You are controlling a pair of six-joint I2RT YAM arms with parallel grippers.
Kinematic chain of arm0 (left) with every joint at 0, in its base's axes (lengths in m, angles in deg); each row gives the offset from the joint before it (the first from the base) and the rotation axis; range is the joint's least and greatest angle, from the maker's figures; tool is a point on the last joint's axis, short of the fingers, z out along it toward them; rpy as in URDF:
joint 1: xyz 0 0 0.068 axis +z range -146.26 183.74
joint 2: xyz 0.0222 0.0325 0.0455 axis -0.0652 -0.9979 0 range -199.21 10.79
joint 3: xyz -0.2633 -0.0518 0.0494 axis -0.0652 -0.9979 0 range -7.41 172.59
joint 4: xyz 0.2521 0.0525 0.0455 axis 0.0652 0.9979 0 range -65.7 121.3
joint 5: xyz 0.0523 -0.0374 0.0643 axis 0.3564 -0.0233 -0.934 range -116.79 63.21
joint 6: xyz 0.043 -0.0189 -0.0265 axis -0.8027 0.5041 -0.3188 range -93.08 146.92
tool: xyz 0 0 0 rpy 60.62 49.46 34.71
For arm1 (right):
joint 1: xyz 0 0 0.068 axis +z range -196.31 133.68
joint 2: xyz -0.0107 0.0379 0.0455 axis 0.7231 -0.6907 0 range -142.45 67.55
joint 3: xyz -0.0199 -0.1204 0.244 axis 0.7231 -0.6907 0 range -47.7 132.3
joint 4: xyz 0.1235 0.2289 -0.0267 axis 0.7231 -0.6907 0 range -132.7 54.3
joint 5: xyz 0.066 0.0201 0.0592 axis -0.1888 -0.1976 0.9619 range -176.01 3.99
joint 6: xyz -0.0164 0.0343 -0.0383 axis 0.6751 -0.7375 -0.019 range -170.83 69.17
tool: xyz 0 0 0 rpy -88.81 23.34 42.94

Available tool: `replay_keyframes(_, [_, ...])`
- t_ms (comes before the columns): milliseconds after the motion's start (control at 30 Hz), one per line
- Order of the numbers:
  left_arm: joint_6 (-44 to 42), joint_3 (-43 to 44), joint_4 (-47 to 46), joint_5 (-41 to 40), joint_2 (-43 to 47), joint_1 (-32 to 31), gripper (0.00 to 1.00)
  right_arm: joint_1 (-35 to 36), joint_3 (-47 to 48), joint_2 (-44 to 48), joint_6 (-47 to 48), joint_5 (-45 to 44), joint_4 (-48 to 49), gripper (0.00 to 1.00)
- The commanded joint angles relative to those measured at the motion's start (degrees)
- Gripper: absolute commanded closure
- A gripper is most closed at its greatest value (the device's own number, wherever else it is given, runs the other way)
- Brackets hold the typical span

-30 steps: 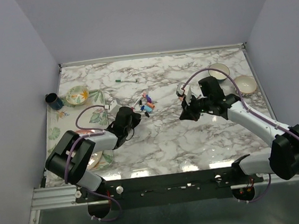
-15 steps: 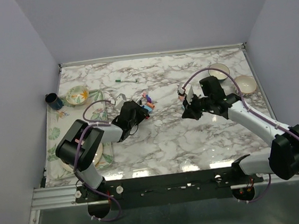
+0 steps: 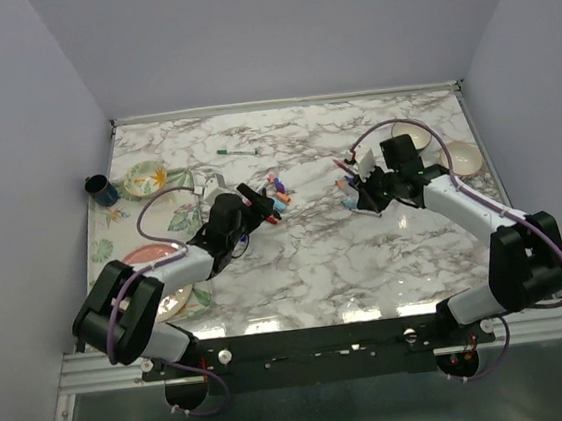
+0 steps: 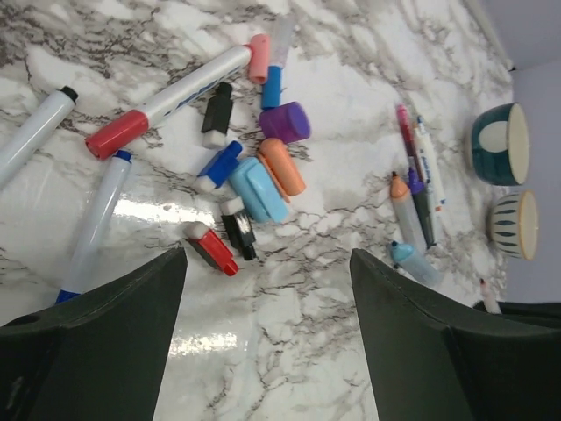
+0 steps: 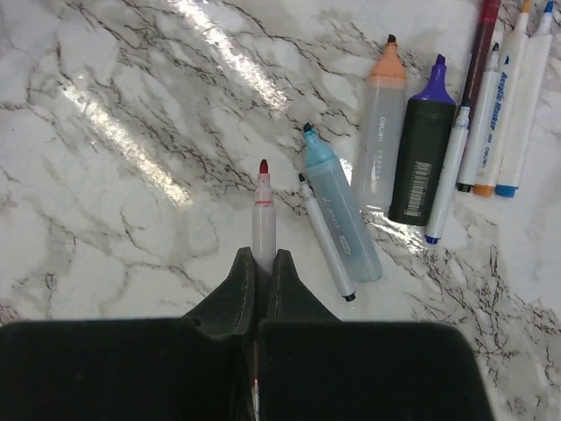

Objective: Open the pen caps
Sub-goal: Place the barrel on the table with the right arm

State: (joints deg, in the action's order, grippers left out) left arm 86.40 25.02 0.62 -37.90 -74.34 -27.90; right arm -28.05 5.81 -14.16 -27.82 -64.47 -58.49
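Left jaws wide, right pinching pen (image 5: 264, 215), marble table (image 3: 307, 268), lilac walls (image 3: 272, 30)

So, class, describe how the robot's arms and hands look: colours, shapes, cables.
The left arm and right arm have white links with black joints. A purple cable loops along each. The left hand and right hand have black, tapered fingers.

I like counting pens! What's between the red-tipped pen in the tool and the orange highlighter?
A light blue highlighter and a thin white pen, seen in the right wrist view.

One of the legible words — "deli", on the orange-tipped highlighter (image 5: 383, 140).
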Motion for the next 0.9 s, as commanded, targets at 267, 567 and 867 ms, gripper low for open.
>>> replay_keyframes(267, [-18.08,-2.28,15.93,-2.68,26.84,0.96,0.03,-3.93,6.68,-8.46,2.22,-4.14,-2.35,0.94])
replay_keyframes(567, [-19.15,-7.81,25.79,0.65,47.66,2.11,0.01,-4.38,11.52,-14.09,10.01,5.25,-10.85,0.95])
replay_keyframes(867, [-14.49,-14.67,24.83,2.68,53.93,2.11,0.01,-4.29,8.62,-14.70,12.95,9.40,-16.14,0.94])
